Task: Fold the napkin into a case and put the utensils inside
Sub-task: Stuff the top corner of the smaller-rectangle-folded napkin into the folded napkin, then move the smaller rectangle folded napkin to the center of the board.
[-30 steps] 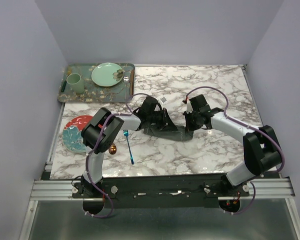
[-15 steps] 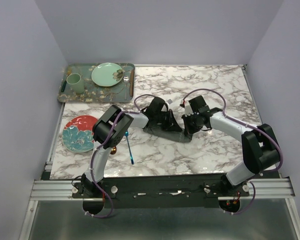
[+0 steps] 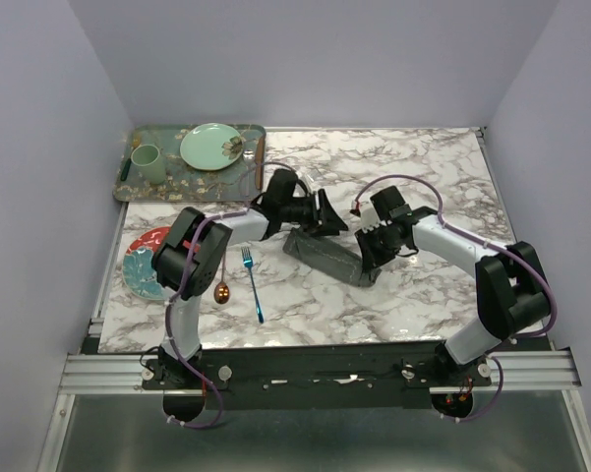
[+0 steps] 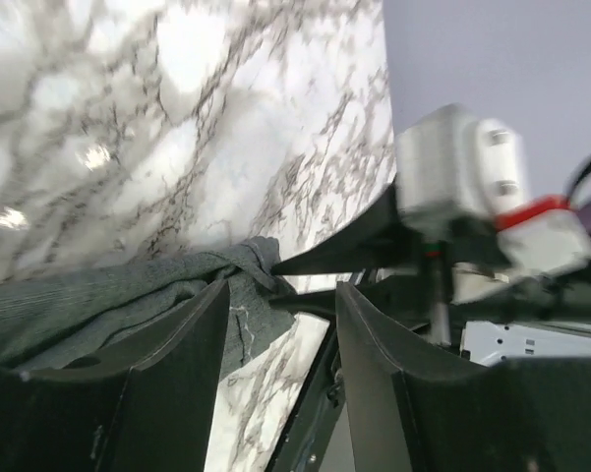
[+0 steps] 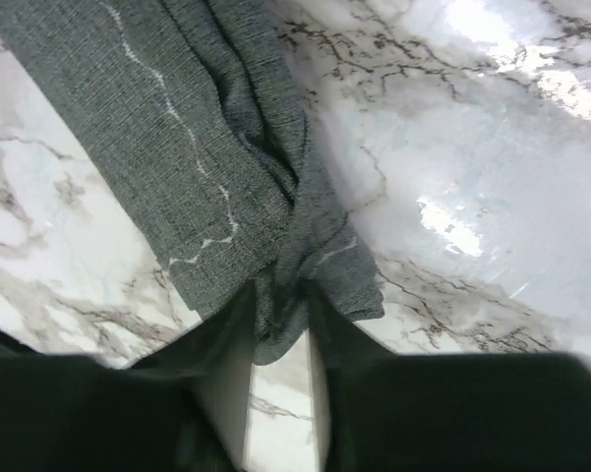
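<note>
— Where did the napkin lie?

— The napkin (image 3: 323,256) lay on the marble desk (image 3: 428,167) between the two arms. It was gathered into a narrow dark grey band set aslant, its far end toward the left and its near end toward the right.

— And the right end effector?

— The right end effector (image 3: 371,265) was slightly open at the band's near end. Its wrist view showed a fold of cloth below and between the parted fingers (image 5: 211,344).

— The left one?

— The left end effector (image 3: 326,213) sat just beyond the band's far end, jaws spread wide and gripping nothing. In its wrist view the cloth's end lay close by one finger (image 4: 172,374); whether they touched, I couldn't tell.

— The utensils?

— The blue fork (image 3: 253,285) and the copper spoon (image 3: 221,292) lay on the desk to the left of the napkin, outside it. The spoon's bowl was beside a red plate (image 3: 140,267), and its handle reached up toward the left arm, mostly in view.
</note>
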